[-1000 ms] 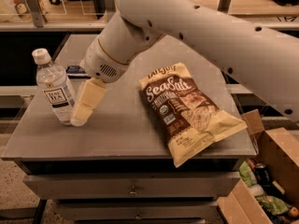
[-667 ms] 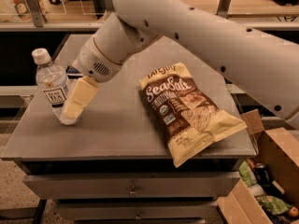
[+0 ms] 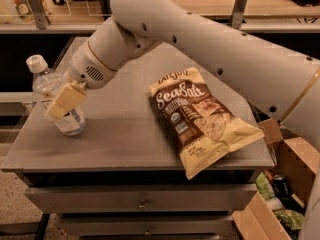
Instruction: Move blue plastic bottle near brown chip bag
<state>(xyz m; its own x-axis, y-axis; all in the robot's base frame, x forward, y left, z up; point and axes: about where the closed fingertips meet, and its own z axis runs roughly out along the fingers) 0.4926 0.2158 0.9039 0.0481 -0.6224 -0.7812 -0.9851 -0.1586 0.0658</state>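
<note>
The bottle stands near the 9 o'clock edge of the worktop, its cap leaning slightly toward 11 o'clock. The hand sits across the bottle's label; whether it is clenched cannot be told. The chip bag lies flat at the bottle's 3 o'clock, well apart.

Stretches the thick white arm from the right edge up-left across the view. Bends at a rounded wrist with a tan ring. Holds the cream gripper tilted down-left, low over the left end of the counter.
</note>
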